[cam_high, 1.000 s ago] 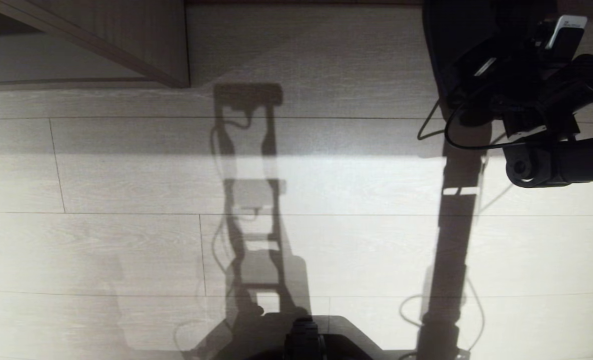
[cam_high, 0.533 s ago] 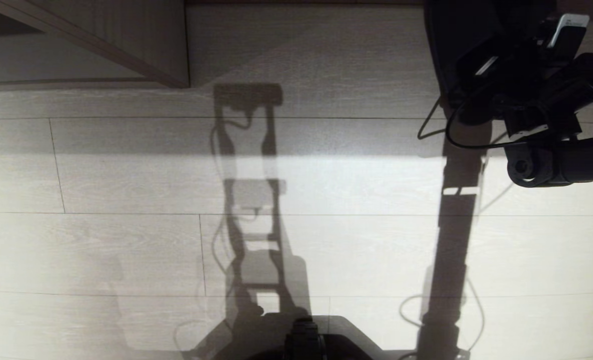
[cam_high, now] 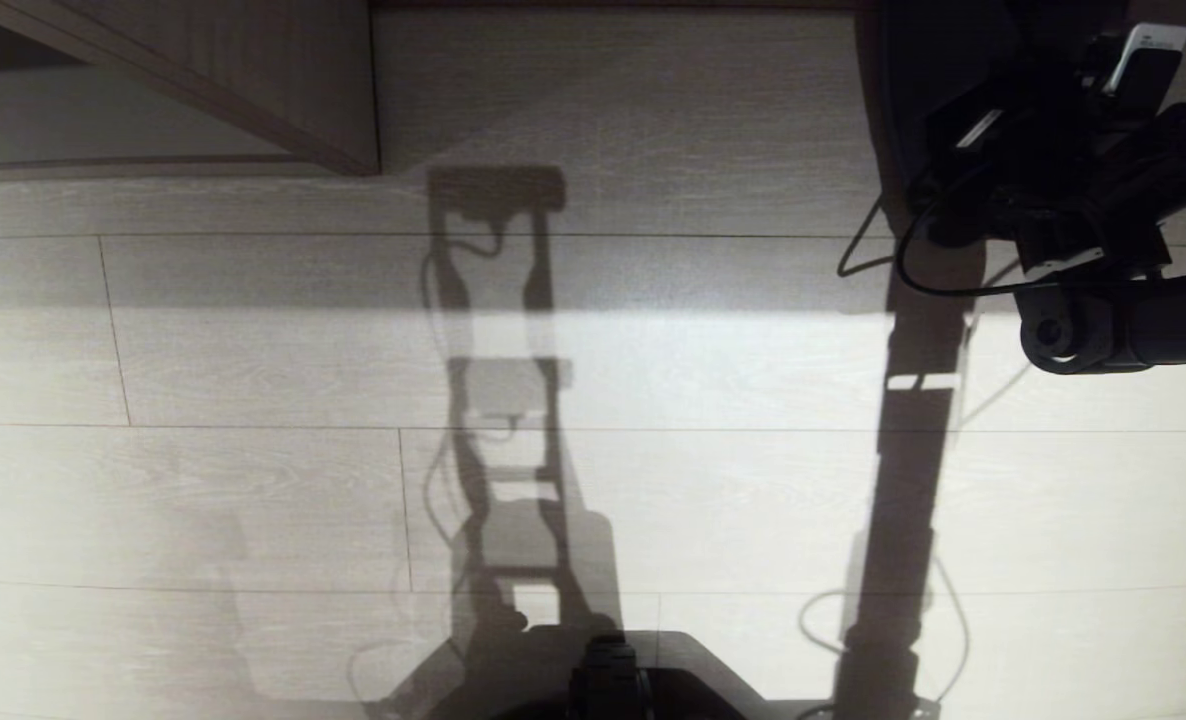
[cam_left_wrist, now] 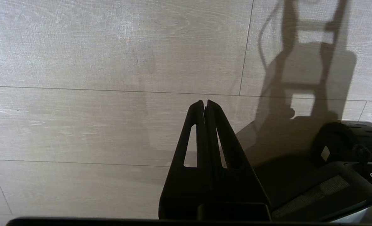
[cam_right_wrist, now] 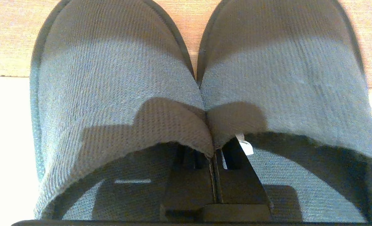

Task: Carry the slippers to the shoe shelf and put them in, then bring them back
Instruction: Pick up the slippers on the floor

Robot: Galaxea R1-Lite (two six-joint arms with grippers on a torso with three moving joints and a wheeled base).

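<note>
Two slippers [cam_right_wrist: 186,94] lie side by side, touching, toes toward a wood-toned strip; the right gripper [cam_right_wrist: 212,153] pinches their two inner band edges together between its jaws. The left gripper [cam_left_wrist: 204,105] hangs over bare floor [cam_high: 253,500], jaws pressed together. At the head view's upper left, the shelf [cam_high: 283,100] corner meets open planks

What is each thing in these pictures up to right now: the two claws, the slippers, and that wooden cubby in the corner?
Right claw: shut, pinching the inner edges of both toe bands together.
Slippers: side by side, toes pointing away from the claw, gripped where they meet.
Left claw: shut, holding nothing, above bare floor.
Shoe shelf: only a corner shows at the head view's upper left; its contents are out of view.
</note>
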